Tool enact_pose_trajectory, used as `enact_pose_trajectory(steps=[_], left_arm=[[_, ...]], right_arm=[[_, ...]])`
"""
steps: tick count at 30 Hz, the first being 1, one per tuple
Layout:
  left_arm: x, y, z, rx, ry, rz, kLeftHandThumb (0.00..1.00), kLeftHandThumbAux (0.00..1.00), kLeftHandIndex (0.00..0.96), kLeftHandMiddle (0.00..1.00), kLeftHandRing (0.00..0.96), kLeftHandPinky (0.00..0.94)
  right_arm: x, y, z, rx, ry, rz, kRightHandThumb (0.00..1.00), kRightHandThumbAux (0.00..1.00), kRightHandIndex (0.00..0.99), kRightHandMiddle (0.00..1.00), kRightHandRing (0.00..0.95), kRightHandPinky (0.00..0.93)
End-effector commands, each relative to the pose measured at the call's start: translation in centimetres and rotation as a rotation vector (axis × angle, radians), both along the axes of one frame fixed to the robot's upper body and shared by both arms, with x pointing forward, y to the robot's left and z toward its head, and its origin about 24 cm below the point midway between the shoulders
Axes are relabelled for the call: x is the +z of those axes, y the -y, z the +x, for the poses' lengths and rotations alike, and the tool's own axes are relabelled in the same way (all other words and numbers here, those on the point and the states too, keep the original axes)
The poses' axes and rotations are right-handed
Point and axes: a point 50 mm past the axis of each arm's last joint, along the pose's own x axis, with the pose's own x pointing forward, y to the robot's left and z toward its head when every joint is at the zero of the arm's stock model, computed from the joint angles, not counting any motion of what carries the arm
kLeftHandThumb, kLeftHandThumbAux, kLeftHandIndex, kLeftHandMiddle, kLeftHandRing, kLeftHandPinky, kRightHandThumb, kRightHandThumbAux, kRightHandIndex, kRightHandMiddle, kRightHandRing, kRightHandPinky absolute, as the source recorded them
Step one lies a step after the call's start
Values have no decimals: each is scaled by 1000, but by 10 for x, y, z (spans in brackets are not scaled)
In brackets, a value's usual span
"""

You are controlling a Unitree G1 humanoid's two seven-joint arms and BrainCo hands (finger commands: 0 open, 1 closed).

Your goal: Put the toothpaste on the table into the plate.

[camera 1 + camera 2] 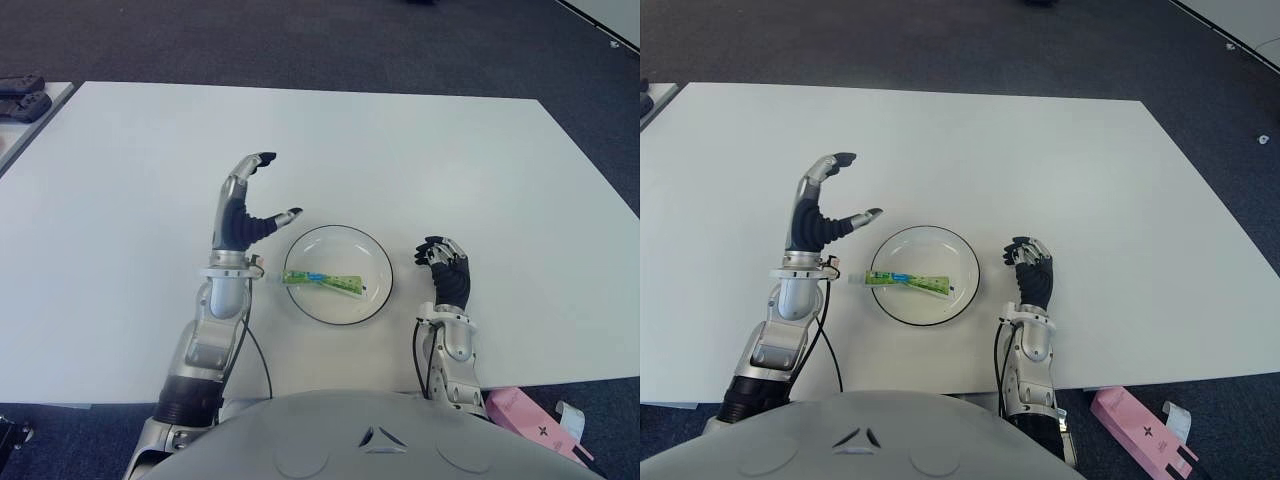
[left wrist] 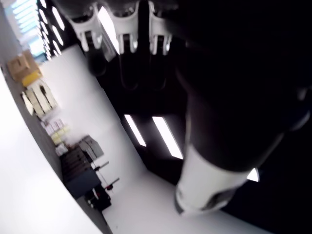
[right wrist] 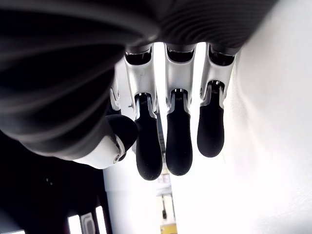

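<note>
A green toothpaste tube lies flat inside the white plate, its cap end reaching the plate's left rim. My left hand is raised just left of the plate, fingers spread upward and the thumb pointing toward the plate, holding nothing. In the left wrist view its fingers point up at the ceiling. My right hand shows to the right of the plate, fingers curled, nothing in it; its wrist view shows the curled fingers over the white table.
The white table stretches far behind and to both sides of the plate. A pink box lies on the floor at the lower right. Dark objects sit on a side table at the far left.
</note>
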Motion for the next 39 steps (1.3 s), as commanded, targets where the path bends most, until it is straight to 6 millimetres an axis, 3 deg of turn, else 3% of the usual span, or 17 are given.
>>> enact_pose_trajectory(steps=[1,7,12,21,28,39], left_arm=[[-20,-15,2,85,-84,-90,0,977,410,382,325,300],[-37,-22,1,110,-130,-162,0,969,477,443,401,420],[-46,-29,0,100,-147,-215,0,973,526,474,447,461],[-61,-43,-1,81,-159,-339,4,903,570,502,474,465],[-72,-43,-5,61,-180,-386,81,827,570,514,487,482],[-90,-44,-14,9,-229,-444,142,803,586,535,516,507]], right_arm=[[-10,-7,-3,-15,-57,53,705,722,431,572,554,532],[-9,-5,-1,-6,-45,57,705,721,431,571,550,531],[-8,-4,0,4,-34,63,706,722,431,569,548,533],[-6,-2,5,19,-10,69,706,722,431,571,551,540],[-5,0,7,21,0,59,706,723,430,566,550,532],[-4,-1,13,20,2,55,706,723,430,570,549,529]])
